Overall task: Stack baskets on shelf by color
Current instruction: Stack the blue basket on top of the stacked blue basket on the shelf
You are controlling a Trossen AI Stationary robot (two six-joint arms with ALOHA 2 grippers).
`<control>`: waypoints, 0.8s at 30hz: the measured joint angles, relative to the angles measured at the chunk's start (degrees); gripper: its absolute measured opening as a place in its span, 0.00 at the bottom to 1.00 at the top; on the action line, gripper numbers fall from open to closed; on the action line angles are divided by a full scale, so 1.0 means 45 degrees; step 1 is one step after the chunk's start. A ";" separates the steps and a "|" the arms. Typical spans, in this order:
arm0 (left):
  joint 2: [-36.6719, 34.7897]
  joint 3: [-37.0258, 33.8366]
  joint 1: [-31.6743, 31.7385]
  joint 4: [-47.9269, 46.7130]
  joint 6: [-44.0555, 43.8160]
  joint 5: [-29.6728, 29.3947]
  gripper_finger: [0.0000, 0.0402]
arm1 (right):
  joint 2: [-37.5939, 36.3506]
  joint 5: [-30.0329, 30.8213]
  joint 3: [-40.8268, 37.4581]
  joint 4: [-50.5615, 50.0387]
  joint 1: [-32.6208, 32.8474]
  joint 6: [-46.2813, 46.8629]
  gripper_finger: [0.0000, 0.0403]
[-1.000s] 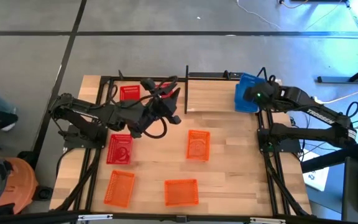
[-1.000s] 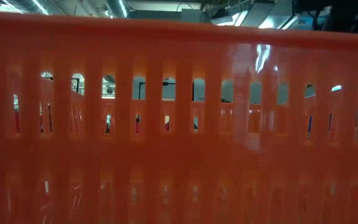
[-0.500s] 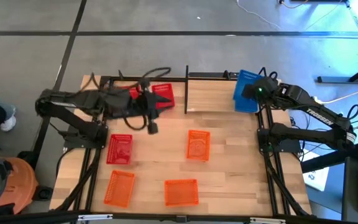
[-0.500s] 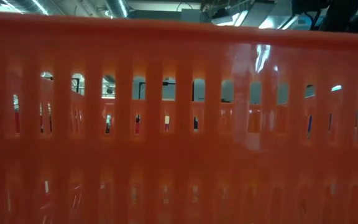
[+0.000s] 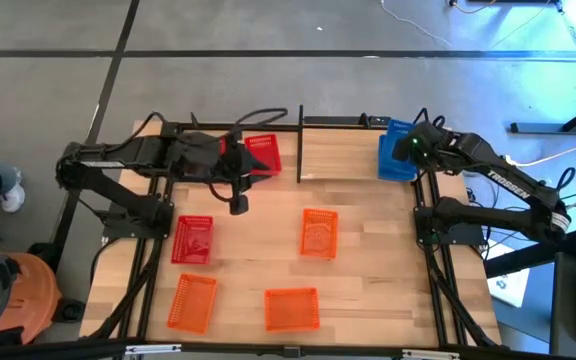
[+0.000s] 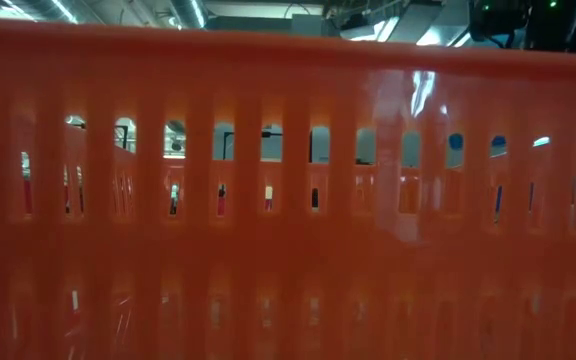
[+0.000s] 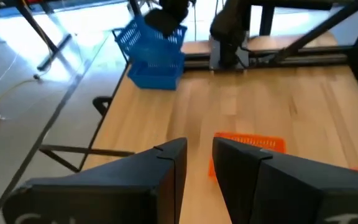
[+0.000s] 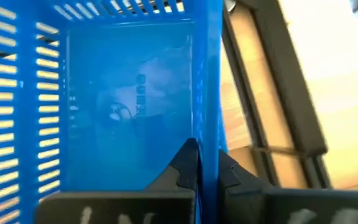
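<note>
Baskets sorted by colour on the shelf (image 5: 343, 160). Right gripper (image 8: 205, 163), fingers pinched together on the wall of a blue basket (image 8: 129, 106), holds it at the shelf's right end, probably to seat it on its colour's pile. Left gripper (image 7: 199, 163), fingers a little apart and empty, hovers by the red baskets (image 5: 261, 154) at the left end. One red basket (image 5: 193, 240) and three orange baskets (image 5: 318, 232) wait on the bench, still unsorted.
</note>
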 joint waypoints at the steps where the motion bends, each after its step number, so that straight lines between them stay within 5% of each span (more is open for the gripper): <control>1: -0.0024 0.0000 -0.0004 0.0026 0.0000 0.0040 0.17 | 0.0076 -0.0026 0.0000 -0.0011 -0.0132 -0.0154 0.00; 24: -0.0038 0.0015 -0.0014 0.0000 -0.0024 0.0060 0.17 | 0.2748 -0.0348 0.0005 0.1096 -0.1404 -0.2008 0.00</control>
